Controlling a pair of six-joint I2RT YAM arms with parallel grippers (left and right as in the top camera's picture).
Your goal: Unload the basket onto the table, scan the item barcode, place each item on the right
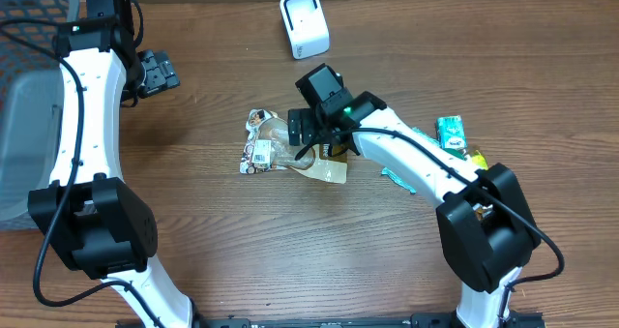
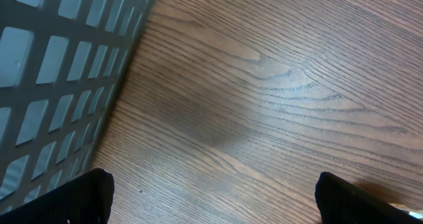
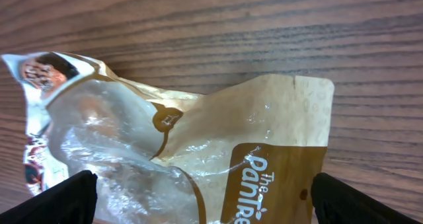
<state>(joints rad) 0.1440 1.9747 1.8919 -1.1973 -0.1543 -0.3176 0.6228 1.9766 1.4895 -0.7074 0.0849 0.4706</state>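
Right gripper point(image 3: 211, 201), released, hovers over the pouch point(image 3: 264, 138); grip its brown edge, leaving the white label point(image 1: 259, 156), possibly the barcode, unobscured.

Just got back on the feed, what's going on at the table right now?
The right gripper is poised over the crumpled bag in the middle of the table, open and not closed on it. The left gripper is open and holds nothing, off by the basket. The white scanner stands at the far edge, apart from the bag, so nothing has been brought to it yet. A green packet lies to the right.
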